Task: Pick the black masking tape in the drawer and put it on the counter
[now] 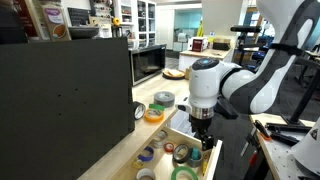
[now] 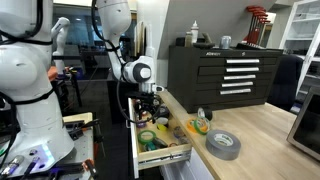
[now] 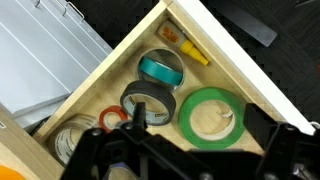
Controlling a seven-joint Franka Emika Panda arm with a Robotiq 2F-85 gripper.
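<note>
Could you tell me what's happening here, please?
The robot's gripper hangs open over the pulled-out drawer, holding nothing. The black tape lies in the drawer beside a teal roll and a green roll, right below the gripper. It is not yet on the counter.

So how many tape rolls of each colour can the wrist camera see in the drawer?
In the drawer, wrist view:
teal roll: 1
black roll: 1
green roll: 1
red roll: 1
grey roll: 1
pale roll: 1
purple-blue roll: 1, partly hidden
Total: at least 7
The pale coil at the lower left is clear enough to count as tape.
</note>
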